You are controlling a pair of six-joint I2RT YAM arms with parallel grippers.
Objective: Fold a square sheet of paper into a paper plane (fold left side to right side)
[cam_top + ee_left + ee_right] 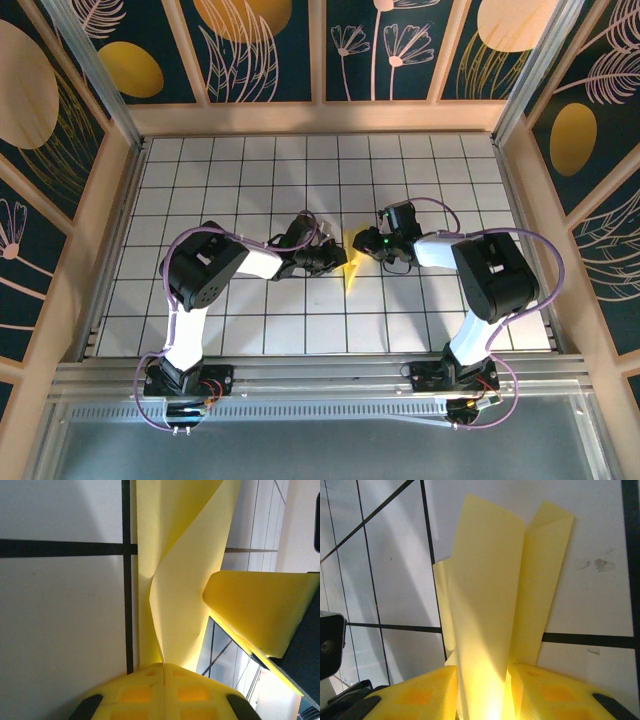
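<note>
Near the middle of the tabletop [250, 170], between both arms: the square sheet of paper [352, 262], already folded into a narrow strip of several layers. Clenched on one side by the left gripper [163, 672], on the other not yet clenched by the right gripper [485, 692]. Looks well advanced, but not yet flat; left to do: pressing down and sharpening into a pointed dart.

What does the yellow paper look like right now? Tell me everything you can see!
The paper is thin, plain and pale yellow. It is folded into a long narrow shape with several creased layers, and one flap bends open. It sits near the middle of the white tiled table, between the two arms. The left claw pinches one part and the right claw is part open around another, so it stands on edge instead of lying flat. I cannot tell whether its tip touches the table.
</note>
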